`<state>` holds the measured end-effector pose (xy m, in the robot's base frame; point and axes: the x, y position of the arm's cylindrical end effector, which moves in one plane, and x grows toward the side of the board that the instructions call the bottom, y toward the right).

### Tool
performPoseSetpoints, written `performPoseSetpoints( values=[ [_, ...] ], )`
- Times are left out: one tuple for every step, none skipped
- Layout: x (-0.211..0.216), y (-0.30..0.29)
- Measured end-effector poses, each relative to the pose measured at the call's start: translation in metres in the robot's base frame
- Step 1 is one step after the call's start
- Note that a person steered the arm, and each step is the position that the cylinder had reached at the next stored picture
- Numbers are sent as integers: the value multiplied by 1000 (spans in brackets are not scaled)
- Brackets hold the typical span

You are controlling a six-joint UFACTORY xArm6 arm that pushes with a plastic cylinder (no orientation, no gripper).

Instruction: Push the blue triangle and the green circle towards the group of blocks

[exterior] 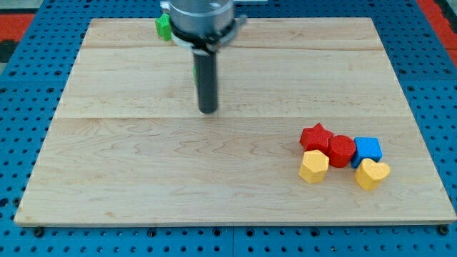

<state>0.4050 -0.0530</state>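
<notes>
My tip (pixel 208 110) rests on the wooden board (pixel 143 178), left of the middle and in its upper half. A green block (pixel 163 26) shows at the board's top edge, just left of the arm's body, which hides only its right edge; its shape cannot be made out. No blue triangle shows. A group of blocks lies at the lower right, far from my tip: a red star (pixel 316 136), a red rounded block (pixel 341 150), a blue block (pixel 368 149), a yellow block (pixel 313 166) and a yellow heart (pixel 372 173).
The board lies on a blue pegboard surface (pixel 28 86). The arm's grey body (pixel 202 18) covers the board's top edge near the middle.
</notes>
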Motion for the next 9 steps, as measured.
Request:
performPoseSetpoints(
  values=[
    [-40,-45],
    [-76,-59],
    [-57,27],
    [-7,95],
    [30,129],
    [50,157],
    [47,158],
    [-13,144],
    [-80,138]
  ],
)
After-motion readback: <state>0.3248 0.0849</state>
